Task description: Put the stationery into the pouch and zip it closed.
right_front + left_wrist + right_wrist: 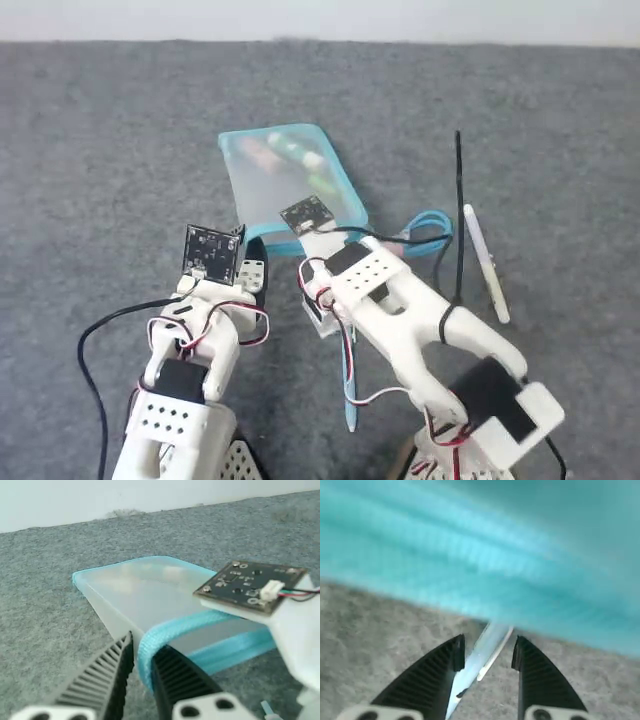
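The translucent pouch (285, 185) with light-blue trim lies mid-table, with green and pink stationery (295, 152) showing through it. My left gripper (142, 644) is shut on the blue zipper edge (150, 640) at the pouch's near corner. My right gripper (487, 647) stands open at the pouch's near edge (485, 580). Between its fingers lies a slim, pale, shiny piece (481, 657); I cannot tell if it is a zipper pull or a pen. A white pen (486, 262) lies on the mat to the right of the pouch. A light-blue pen (350, 390) lies under the right arm (400, 300).
A blue strap loop (432, 232) sits beside the pouch's near right corner. A thin black cable of the right arm runs left of the white pen. The grey mat (110, 150) is bare to the left and behind the pouch.
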Tool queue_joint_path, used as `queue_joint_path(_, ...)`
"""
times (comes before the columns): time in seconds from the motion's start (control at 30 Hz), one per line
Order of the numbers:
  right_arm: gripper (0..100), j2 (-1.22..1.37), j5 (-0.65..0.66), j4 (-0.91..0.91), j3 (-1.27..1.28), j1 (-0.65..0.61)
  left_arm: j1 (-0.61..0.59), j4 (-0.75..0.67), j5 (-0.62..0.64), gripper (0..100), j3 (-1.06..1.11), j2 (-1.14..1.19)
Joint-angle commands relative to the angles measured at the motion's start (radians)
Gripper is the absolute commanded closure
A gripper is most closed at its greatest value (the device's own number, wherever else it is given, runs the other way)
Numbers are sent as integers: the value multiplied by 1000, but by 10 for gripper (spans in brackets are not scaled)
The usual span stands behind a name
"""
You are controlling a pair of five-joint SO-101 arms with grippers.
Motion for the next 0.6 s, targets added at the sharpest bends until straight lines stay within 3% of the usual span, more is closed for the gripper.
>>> queue_joint_path(0.0, 865, -5, -9, -8, -6, 44, -6, -28, -11, 989, -27, 5)
queue_joint_path(0.07, 929, -2, 28, -1, -6, 119, -6, -28, -11, 989, -27, 5)
queue_joint_path(0.13, 998, -10, 164, 5, -15, 217, -6, -28, -11, 989, -27, 5)
queue_joint_path(0.33, 991, -134, 296, 124, -101, 487, -6, -28, -11, 989, -25, 5)
queue_joint_path(0.57, 991, -274, 545, 282, -310, 765, -6, -28, -11, 989, -24, 5)
